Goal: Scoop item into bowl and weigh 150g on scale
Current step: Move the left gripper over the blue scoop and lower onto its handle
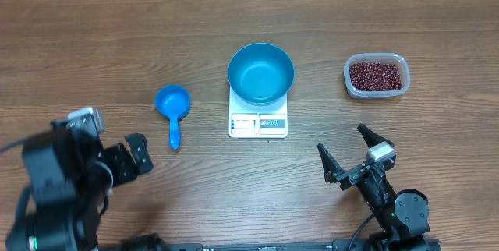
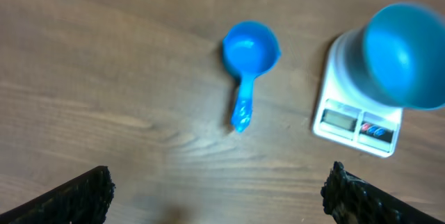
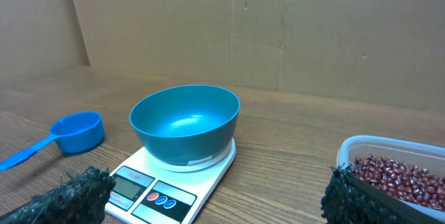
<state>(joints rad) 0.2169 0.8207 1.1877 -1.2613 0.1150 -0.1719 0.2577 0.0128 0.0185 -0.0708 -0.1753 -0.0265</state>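
Both hands are hanging over the near edge of the tabletop [image 1: 117, 40] w/ nothing in them. The left hand [image 1: 134, 156] is moving w/ fingers wide apart, near the handle end of the scoop [image 1: 173, 103]. The right hand [image 1: 343, 143] is spread just as wide, empty, near the front-right of the scale [image 1: 258, 124].

The scoop is lying cup-up and empty, left of the scale, handle pointing toward the robot. The scale is sitting mid-tabletop w/ its display [image 3: 125, 182] side nearest; can't read it. The bowl [image 1: 261, 73] is resting on the scale's platform, showing empty inside. To the right, well apart from the bowl, the tub [image 1: 347, 76] is holding all the beans [image 1: 377, 76].

As I'm judging it, bowl-on-scale is done, but no scooping, pouring or weighing yet. Nearly the whole job is left, starting w/ picking up the scoop.
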